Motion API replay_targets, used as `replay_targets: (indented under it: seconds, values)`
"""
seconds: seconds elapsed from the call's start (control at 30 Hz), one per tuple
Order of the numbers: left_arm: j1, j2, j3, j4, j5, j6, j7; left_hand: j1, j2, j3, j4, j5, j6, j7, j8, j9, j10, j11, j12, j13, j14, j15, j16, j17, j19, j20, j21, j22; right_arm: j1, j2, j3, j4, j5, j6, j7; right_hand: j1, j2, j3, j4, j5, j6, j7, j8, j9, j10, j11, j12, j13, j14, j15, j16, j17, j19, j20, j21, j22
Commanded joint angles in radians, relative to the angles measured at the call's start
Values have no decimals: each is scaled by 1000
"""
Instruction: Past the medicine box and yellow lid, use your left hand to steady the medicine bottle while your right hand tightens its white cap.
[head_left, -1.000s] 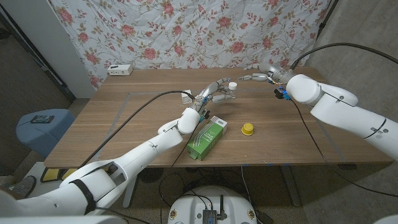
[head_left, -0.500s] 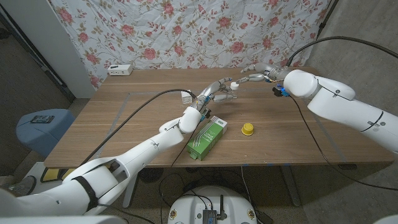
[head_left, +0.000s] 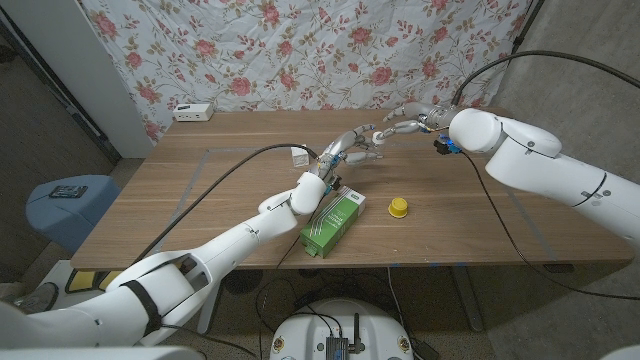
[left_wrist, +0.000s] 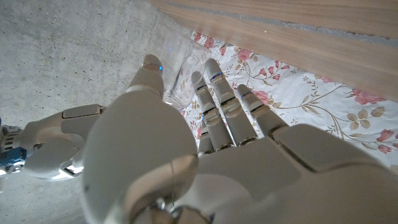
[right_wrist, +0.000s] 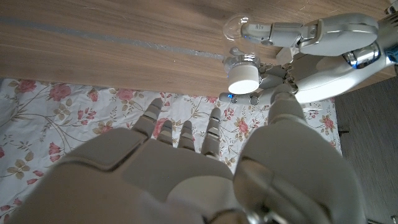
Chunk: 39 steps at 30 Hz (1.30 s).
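Note:
My left hand (head_left: 352, 148) grips a clear medicine bottle (head_left: 368, 141) with a white cap (head_left: 374, 131), lifted above the far middle of the table. In the right wrist view the left hand's fingers (right_wrist: 298, 31) wrap the bottle (right_wrist: 239, 28), and the cap (right_wrist: 244, 78) points toward my right hand (right_wrist: 186, 174). My right hand (head_left: 405, 126) is just right of the cap, fingers spread, holding nothing. The left wrist view shows the bottle (left_wrist: 177, 81) between my left hand's (left_wrist: 186, 162) thumb and fingers. The green medicine box (head_left: 332, 222) and the yellow lid (head_left: 398, 207) lie nearer the front edge.
A white power strip (head_left: 193, 111) sits at the table's back left. A small white box (head_left: 298, 154) lies left of my left hand. A black cable (head_left: 220, 180) runs along the left arm. A floral cloth (head_left: 300, 50) hangs behind; a blue stool (head_left: 65, 205) stands left of the table.
My right hand has moved slightly left, closer to the bottle's cap. The left hand keeps the bottle in about the same place.

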Motion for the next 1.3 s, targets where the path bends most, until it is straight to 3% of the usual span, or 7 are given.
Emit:
replay_targets:
  seconds: [0.03,1.3]
  values:
    - [-1,-7,7,13,11,-15,17,-2,12,10,-1,5,4,-4,-2,5,58,-51,3,3,8,-69,1,0,-7,-115,4,3,31,15,-43,-14,-55,-44,40,11,6,14,0,7,15,1,8,3,3,11,7,5,11,3,8,2,2,-6,9,4]
    - [6,-16,16,29,21,-29,39,-5,15,24,-4,4,15,-14,0,5,69,-54,4,3,10,-69,1,0,-8,-116,4,2,38,29,-70,-18,-103,-76,74,94,11,58,-5,12,107,2,45,18,20,11,16,5,31,-4,14,1,28,-26,15,4]
